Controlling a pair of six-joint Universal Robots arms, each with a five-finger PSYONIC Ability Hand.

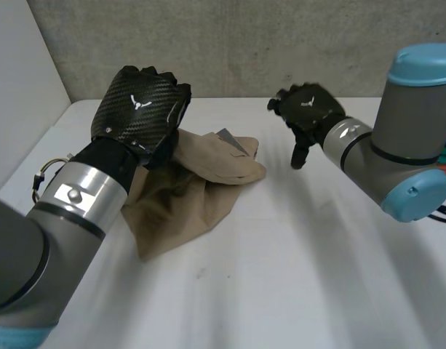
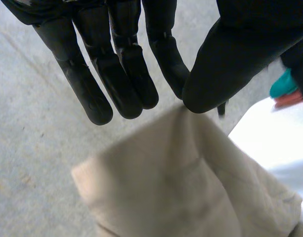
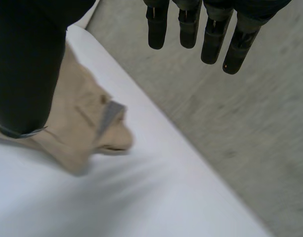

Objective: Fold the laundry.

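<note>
Closest to the lens, my left arm (image 1: pixel 70 196) reaches in from the near left to my left hand (image 1: pixel 139 105), which sits over the tan garment (image 1: pixel 186 193). The garment lies crumpled on the left half of the white table (image 1: pixel 317 254). One end is raised to the hand and the rest trails down onto the tabletop toward me. A rounded fold lies to the right, with a small grey label (image 1: pixel 227 136) on it. From the left wrist camera, the fingers are nearly straight, and the garment rises in a peak nipped between my thumb tip and the finger beside it. My right hand (image 1: pixel 310 109) hangs above the table to the right of the garment, apart from it. Its fingers are straight and slightly spread, holding nothing. Behind the table stands a concrete wall (image 1: pixel 281 43).
</note>
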